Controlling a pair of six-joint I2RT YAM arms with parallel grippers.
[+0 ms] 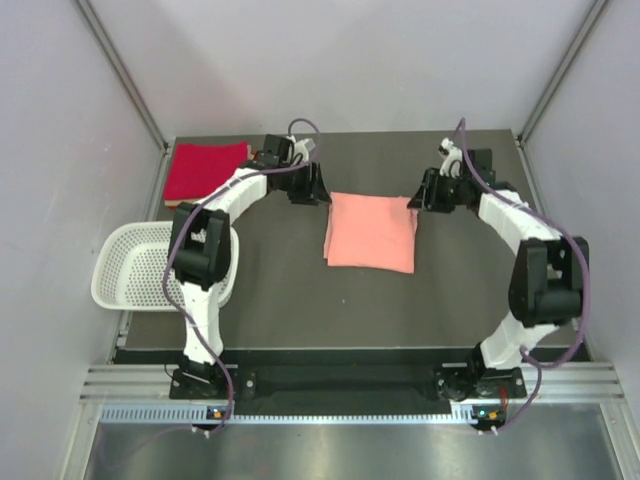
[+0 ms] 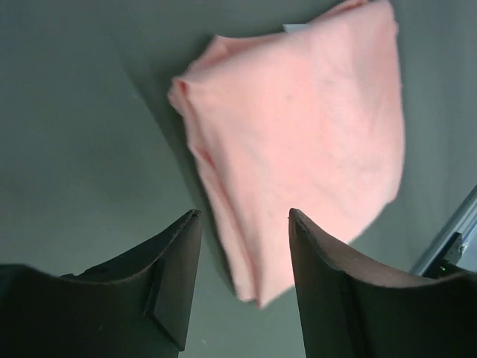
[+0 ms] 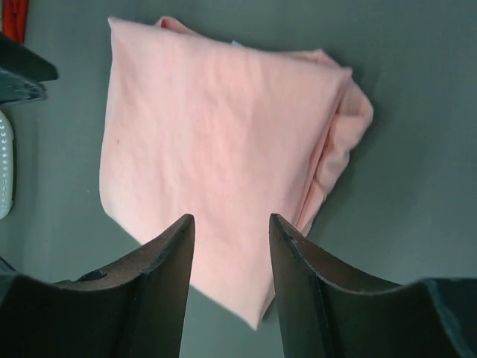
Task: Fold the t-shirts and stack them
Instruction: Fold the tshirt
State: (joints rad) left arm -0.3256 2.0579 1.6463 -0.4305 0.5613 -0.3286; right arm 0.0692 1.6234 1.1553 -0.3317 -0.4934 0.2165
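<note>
At the far left, a white perforated basket (image 1: pixel 125 265) sits at the left edge of the dark table (image 1: pixel 290 300) (the elbow of the left arm hides its right side). Behind it, in the far left corner of the table, a red t-shirt (image 1: pixel 205 168) lies folded into a flat rectangle, and nothing touches it.

Next comes the left gripper (image 1: pixel 308 190), which stands just beside the far left corner of the salmon-pink t-shirt (image 1: pixel 370 231); in the left wrist view its two dark fingers (image 2: pixel 173 276) are clearly parted and grip nothing; the cloth is seen only below them.

The salmon-pink t-shirt itself lies flat near the middle of the table, folded into a rough square, between the two grippers; the folded layers show along one edge, and a small white tag (image 2: pixel 294 27) peeps out at its far side.

On the right, the right gripper (image 1: pixel 425 192) stands near the far right corner of the same shirt; its fingers (image 3: pixel 313 291) are also apart, with an empty gap between them, so it has hold of nothing.
</note>
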